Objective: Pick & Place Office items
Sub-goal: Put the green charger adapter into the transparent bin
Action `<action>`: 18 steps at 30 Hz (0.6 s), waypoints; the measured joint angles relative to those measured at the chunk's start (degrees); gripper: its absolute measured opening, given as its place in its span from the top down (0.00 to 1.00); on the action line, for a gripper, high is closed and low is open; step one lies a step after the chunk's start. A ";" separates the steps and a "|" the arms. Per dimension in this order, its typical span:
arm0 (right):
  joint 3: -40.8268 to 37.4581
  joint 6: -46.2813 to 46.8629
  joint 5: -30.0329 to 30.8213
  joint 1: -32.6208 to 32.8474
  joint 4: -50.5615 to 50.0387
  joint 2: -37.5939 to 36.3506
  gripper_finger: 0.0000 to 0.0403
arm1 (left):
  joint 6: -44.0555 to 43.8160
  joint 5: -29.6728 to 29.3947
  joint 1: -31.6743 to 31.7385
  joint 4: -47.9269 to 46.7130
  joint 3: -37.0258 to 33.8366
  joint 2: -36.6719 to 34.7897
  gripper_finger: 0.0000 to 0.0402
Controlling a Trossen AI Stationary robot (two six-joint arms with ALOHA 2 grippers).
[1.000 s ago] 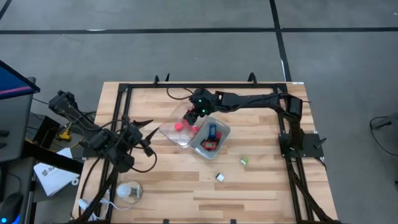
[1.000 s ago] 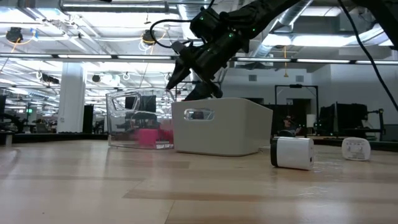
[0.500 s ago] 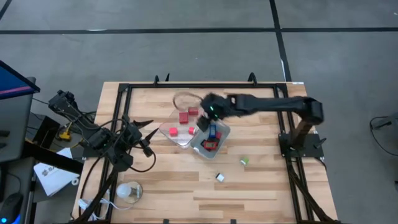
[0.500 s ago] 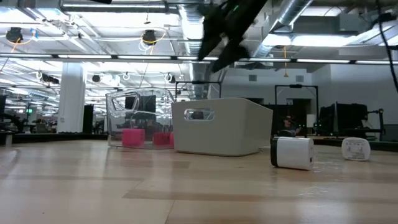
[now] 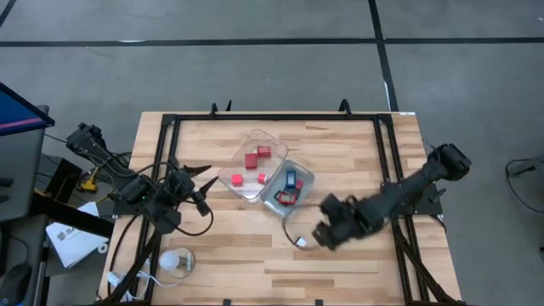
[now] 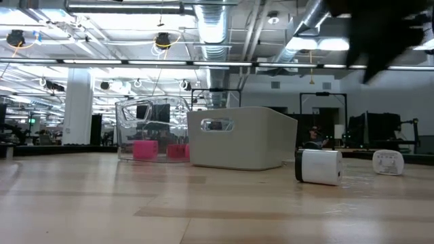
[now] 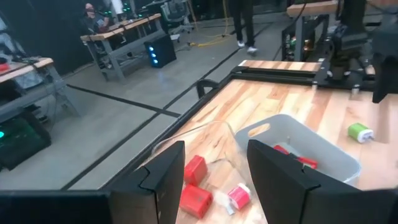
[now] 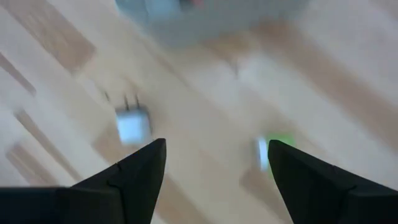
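A clear tray (image 5: pixel 248 167) at the table's middle holds several red blocks (image 7: pixel 194 169). Beside it a whitish bin (image 5: pixel 289 189) holds blue and red pieces. A small white piece (image 5: pixel 300 242) lies on the bare wood; the right wrist view shows it (image 8: pixel 132 124) and a green piece (image 8: pixel 273 152) below my right gripper (image 8: pixel 216 144). That gripper (image 5: pixel 324 235) hangs open above the table, just right of the white piece, slanting down. My left gripper (image 5: pixel 204 197) waits open at the table's left, aimed at the tray (image 7: pixel 205 140), with nothing between its fingers.
A round whitish object with a cord (image 5: pixel 177 262) lies at the near left corner. A black frame (image 5: pixel 280 116) runs along the table's far and side edges. In the low view another small white piece (image 6: pixel 388 161) sits farther right. Bare wood lies along the near edge.
My right gripper has swept fast from above the clear tray, over the bin, toward the table's near right, and now hangs by the white piece, tipped more steeply down. Tray, bin and loose pieces stayed put.
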 joint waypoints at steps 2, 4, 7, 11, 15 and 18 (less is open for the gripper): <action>-1.75 3.32 -0.20 3.54 -0.26 0.44 0.32 | 1.83 0.77 0.00 1.95 0.00 0.00 0.58; -2.54 2.96 -1.33 6.15 -0.51 0.62 0.32 | 3.46 1.34 0.00 3.62 0.00 0.00 0.58; -2.59 -1.68 -3.31 8.81 -4.64 0.57 0.32 | 4.96 2.25 0.00 5.15 0.00 0.00 0.58; -2.52 -15.72 -4.14 10.78 -10.59 0.49 0.32 | 5.58 2.53 0.00 5.93 0.00 0.36 0.58; -2.52 -31.12 -3.88 10.34 -13.53 0.49 0.32 | 5.58 3.14 0.00 5.91 0.02 0.33 0.58; -2.50 -49.62 -3.42 9.51 -14.04 0.49 0.32 | 5.58 3.22 0.00 5.88 0.02 0.33 0.58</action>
